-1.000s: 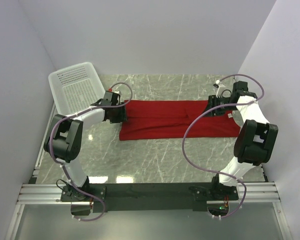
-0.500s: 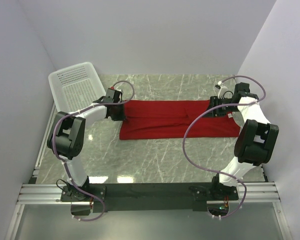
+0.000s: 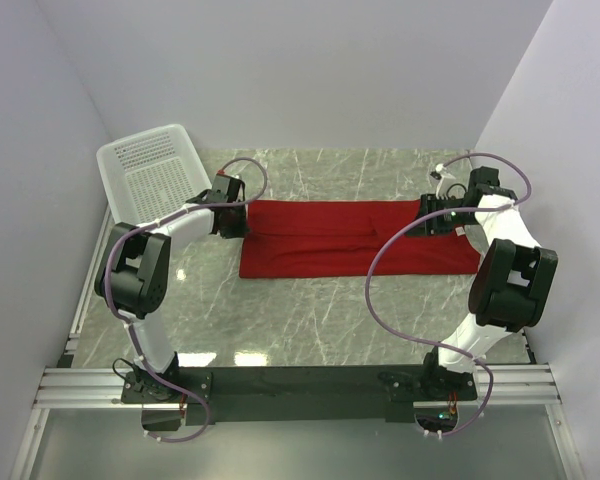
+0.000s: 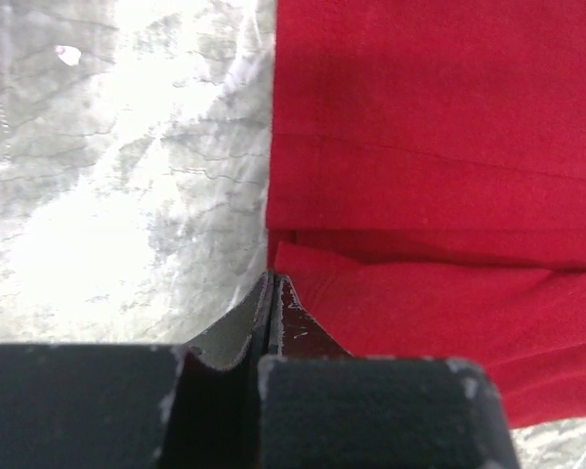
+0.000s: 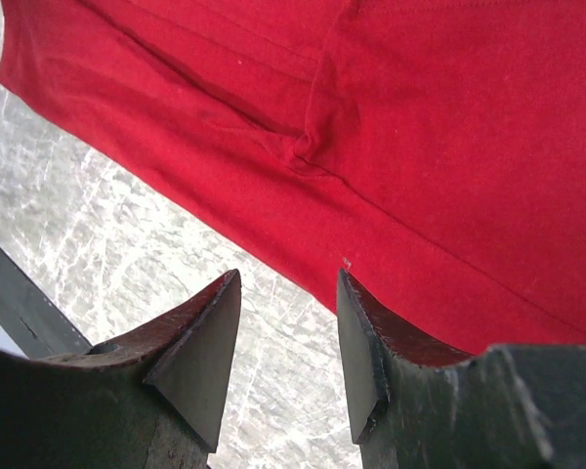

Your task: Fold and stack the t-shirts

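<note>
The t-shirt (image 3: 360, 240) lies flat on the worktop (image 3: 320, 310) as a long red strip in the far half. Its long axis runs left to right, parallel to the far edge, and its right end comes close to the right edge of the worktop. The coming move turns on this axis, because each arm is stationed at one end of the strip. The left gripper (image 3: 242, 222) is at the left short edge, with the white basket (image 3: 150, 175) just behind it in the far left corner. The right gripper (image 3: 427, 217) is over the far long edge, a little inboard of the right end. In the left wrist view the left gripper (image 4: 273, 293) has its fingers pressed together, with the tips exactly on the left border of the cloth, where two layers overlap. Whether a layer is pinched between the fingers cannot be determined from that view. In the right wrist view the right gripper (image 5: 288, 327) is partly spread and holds nothing, and one edge of the t-shirt (image 5: 420, 147) crosses just beyond its tips. The shirt therefore extends rightward from the left hand and leftward from the right hand. A fold across the long axis would probably require both ends to be gripped, and only the left end is a candidate grip at present.
</note>
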